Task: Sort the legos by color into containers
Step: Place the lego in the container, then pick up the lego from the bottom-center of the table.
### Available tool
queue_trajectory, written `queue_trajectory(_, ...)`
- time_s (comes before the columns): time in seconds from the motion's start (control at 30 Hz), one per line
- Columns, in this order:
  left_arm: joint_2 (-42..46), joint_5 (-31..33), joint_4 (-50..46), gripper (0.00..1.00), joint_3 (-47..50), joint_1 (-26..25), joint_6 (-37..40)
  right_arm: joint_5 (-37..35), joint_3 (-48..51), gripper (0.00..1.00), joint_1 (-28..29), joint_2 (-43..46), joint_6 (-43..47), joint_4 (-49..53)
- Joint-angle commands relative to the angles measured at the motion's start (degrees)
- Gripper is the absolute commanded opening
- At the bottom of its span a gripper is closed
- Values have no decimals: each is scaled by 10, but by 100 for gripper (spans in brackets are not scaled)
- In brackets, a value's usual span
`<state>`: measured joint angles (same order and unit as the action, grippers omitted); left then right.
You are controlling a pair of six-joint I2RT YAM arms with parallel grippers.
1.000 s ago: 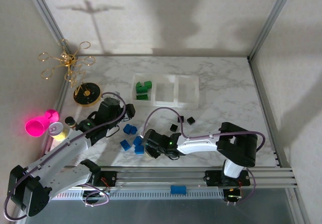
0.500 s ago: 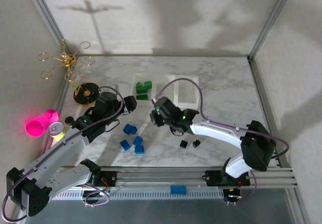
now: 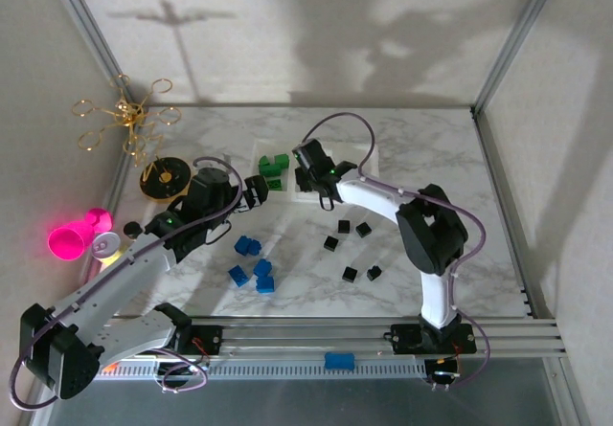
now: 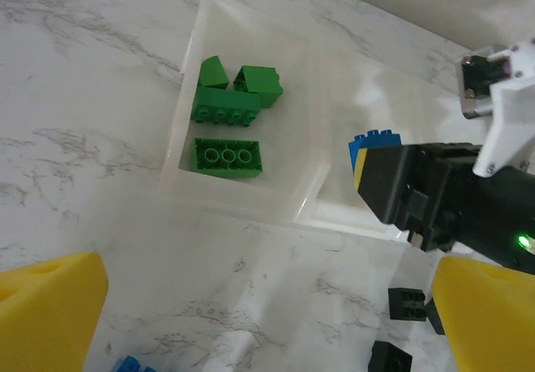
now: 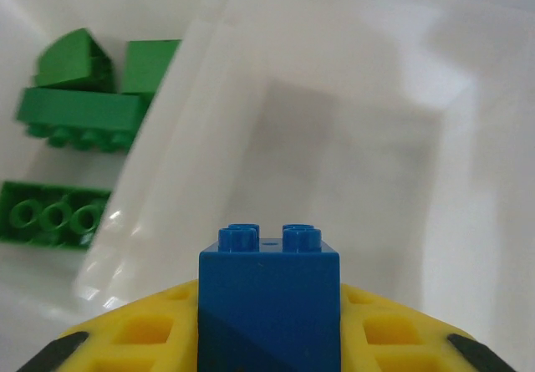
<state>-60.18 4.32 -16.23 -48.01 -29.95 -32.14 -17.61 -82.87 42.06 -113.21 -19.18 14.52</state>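
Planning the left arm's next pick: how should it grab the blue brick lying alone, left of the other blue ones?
From straight above, closing on two opposite side faces of the lone blue brick. Bare table surrounds it, leaving room on each side. It appears skewed to the table edge, so turn the wrist to match.

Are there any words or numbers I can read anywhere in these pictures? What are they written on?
None: no word, number, brand or label can be read anywhere.
Studs of the small blue plastic brick held in the right gripper: too blurred to read any lettering.
Studs of the green plastic bricks in the square translucent-white tray: too small to read.
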Motion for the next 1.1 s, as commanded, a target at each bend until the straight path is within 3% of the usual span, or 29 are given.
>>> queue_trajectory(0.0, -2, 20, 14, 100, -7, -2, 3, -14, -48, 35, -19, -32, 5, 18)
queue_trajectory(0.27, -1, 17, 16, 100, 2, -2, -3, -11, -61, 53, -20, -22, 15, 15)
queue_trajectory(0.47, 25, -2, 9, 99, 2, -2, -8, 15, 2, 55, -9, 66, 19, -16)
queue_trajectory(0.73, 79, 4, -46, 99, 32, -3, -22, 38, 123, 61, 78, 180, -27, -4)
queue_trajectory(1.07, 163, 19, -85, 100, 100, -3, -71, 15, 224, 72, 240, 232, -123, 6)
